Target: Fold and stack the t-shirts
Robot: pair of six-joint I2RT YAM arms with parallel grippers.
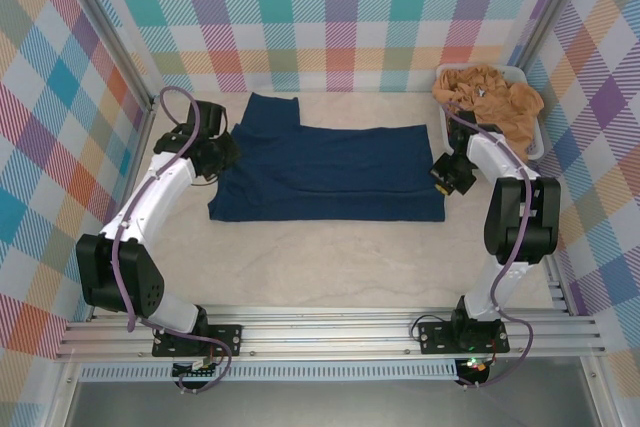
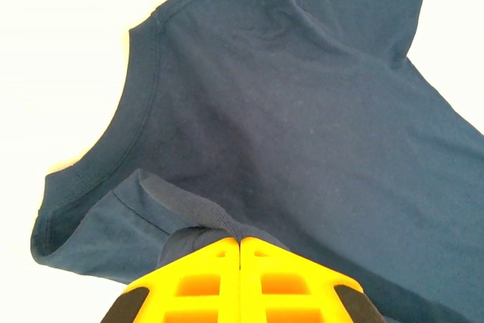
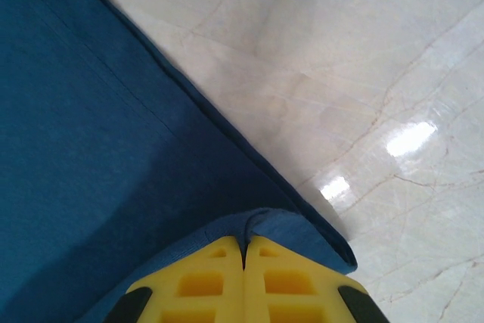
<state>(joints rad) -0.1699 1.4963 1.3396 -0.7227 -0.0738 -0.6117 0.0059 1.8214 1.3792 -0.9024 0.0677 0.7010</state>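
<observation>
Pinching navy tee (image 1: 330, 172), spread centre: L gripper (image 2: 240, 243) clenched on a neck-end fold, R gripper (image 3: 243, 247) on hem corner. Fold well along; tan tees (image 1: 495, 97) heaped in tub (image 1: 540, 139), nothing stacked.

I can read no text, label, brand or number anywhere here. The navy t-shirt (image 1: 330, 172) lies with plain cloth facing up and shows me no legible print. The tan t-shirts (image 1: 495, 97) are crumpled, and I can make out no lettering on them.
</observation>
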